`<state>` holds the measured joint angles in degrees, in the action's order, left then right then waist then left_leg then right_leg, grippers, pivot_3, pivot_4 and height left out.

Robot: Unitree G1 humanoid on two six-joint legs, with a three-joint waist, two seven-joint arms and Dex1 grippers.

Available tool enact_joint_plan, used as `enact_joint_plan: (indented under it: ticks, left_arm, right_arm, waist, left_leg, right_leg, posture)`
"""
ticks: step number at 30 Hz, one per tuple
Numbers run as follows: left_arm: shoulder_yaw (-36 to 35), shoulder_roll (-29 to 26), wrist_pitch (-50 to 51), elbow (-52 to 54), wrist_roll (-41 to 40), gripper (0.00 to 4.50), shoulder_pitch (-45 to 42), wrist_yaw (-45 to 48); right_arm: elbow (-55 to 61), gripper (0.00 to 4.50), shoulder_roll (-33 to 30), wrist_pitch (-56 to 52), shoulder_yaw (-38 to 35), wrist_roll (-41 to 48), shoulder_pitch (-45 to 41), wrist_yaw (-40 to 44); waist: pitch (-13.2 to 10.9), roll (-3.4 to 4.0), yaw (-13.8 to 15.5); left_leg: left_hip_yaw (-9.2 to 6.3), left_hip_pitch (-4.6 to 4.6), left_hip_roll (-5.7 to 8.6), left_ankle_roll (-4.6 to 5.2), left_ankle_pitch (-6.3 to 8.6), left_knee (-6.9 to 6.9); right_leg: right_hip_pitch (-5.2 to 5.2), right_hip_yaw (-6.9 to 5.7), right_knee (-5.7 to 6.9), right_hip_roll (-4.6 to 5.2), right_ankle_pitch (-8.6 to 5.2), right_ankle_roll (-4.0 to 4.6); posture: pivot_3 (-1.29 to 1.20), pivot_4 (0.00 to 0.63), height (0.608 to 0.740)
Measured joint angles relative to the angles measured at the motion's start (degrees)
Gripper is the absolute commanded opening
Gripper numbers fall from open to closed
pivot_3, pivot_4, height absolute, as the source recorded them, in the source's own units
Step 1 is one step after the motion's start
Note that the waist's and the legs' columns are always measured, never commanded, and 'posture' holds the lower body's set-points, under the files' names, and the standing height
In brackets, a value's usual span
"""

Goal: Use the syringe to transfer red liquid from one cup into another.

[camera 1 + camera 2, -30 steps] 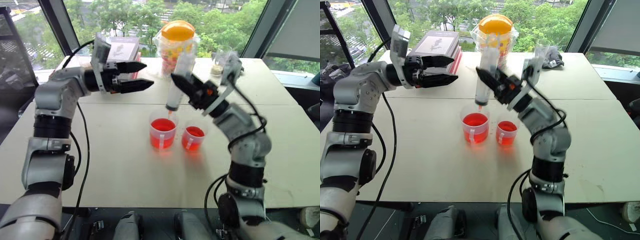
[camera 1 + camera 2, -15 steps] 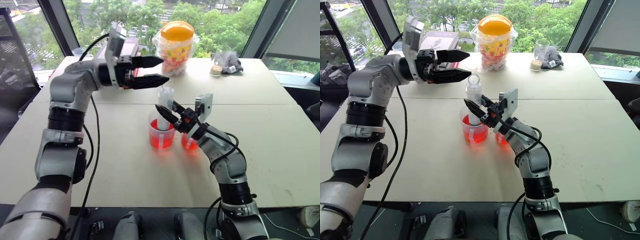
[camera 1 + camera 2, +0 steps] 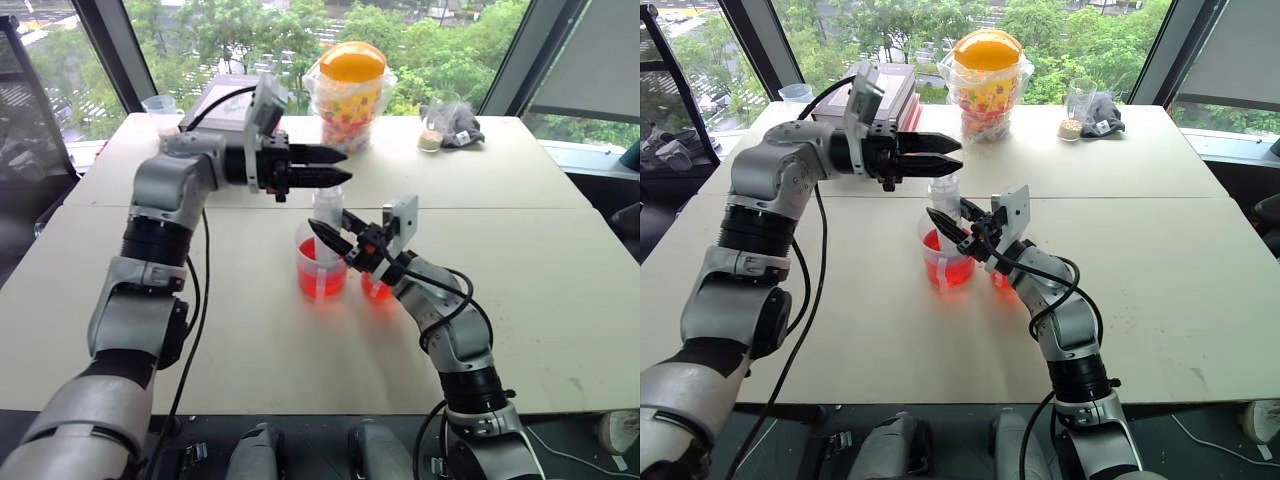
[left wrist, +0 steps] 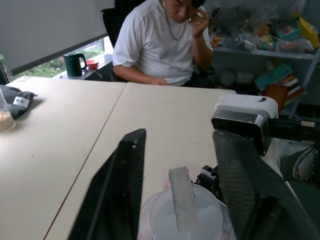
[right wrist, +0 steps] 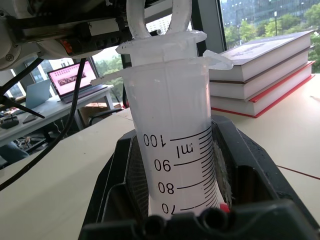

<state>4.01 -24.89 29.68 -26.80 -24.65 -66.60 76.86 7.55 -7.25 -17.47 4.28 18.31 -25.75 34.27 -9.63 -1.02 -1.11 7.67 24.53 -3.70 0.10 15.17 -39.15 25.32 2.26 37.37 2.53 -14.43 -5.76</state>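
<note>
The syringe stands upright with its lower end inside the taller cup, which holds red liquid. My right gripper is shut on the syringe's graduated barrel. My left gripper points sideways just above the syringe. Its fingers stand apart on either side of the white plunger top, with a gap on each side. The shorter cup, also holding red liquid, stands beside the taller one, largely hidden behind my right wrist.
At the table's back are a bagged jar with an orange lid, a stack of books, a small clear cup, and a glass beside a dark cloth. A person sits at the table's right end.
My right gripper has brought the syringe down from above the cups into the taller cup. My left gripper has moved right over the plunger, and its fingers have narrowed.
</note>
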Motion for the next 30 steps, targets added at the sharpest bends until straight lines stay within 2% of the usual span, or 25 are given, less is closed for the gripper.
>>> enact_joint_plan:
  ticks: [1, 2, 13, 30]
  left_arm:
    - [0.02, -0.01, 0.02, 0.03, 0.26, 0.06, 0.10, 0.22]
    - [0.02, -0.01, 0.07, 0.12, 0.28, 0.02, 0.23, 0.44]
    - [-0.20, 0.24, 0.10, 0.67, 0.39, 0.02, 0.85, -0.50]
    - [-0.27, 0.91, -0.71, -6.93, 0.34, 0.02, -4.02, -1.09]
  right_arm:
    - [0.00, 1.39, -0.15, 0.10, 0.08, -0.09, 0.00, -0.05]
    - [-0.05, 1.39, -0.30, 0.13, 0.19, -0.14, 0.01, -0.08]
    - [-0.14, 1.39, -1.40, 0.37, 0.90, -0.13, -0.01, -0.15]
    - [-0.55, 1.39, -3.19, -2.44, 0.30, 1.81, -1.11, 0.66]
  waist:
    - [0.00, 0.00, -0.03]
    - [0.00, 0.00, -0.04]
    - [0.00, 0.00, 0.08]
    - [0.00, 0.00, 0.03]
  left_leg:
    - [0.00, 0.00, 0.00, 0.00, 0.00, 0.00]
    - [0.00, 0.00, 0.00, 0.00, 0.00, 0.00]
    - [0.00, 0.00, 0.00, 0.00, 0.00, 0.00]
    - [-0.01, 0.00, 0.00, 0.00, 0.00, 0.00]
  right_leg:
    - [0.00, 0.00, 0.00, 0.00, 0.00, 0.00]
    - [0.00, 0.00, 0.00, 0.00, 0.00, 0.00]
    - [-0.01, 0.00, 0.00, 0.01, 0.00, 0.00]
    - [-0.01, 0.00, 0.00, -0.01, 0.00, 0.00]
  posture:
    - [0.00, 0.150, 0.740]
    - [0.00, 0.150, 0.740]
    - [0.00, 0.150, 0.740]
    - [0.00, 0.150, 0.740]
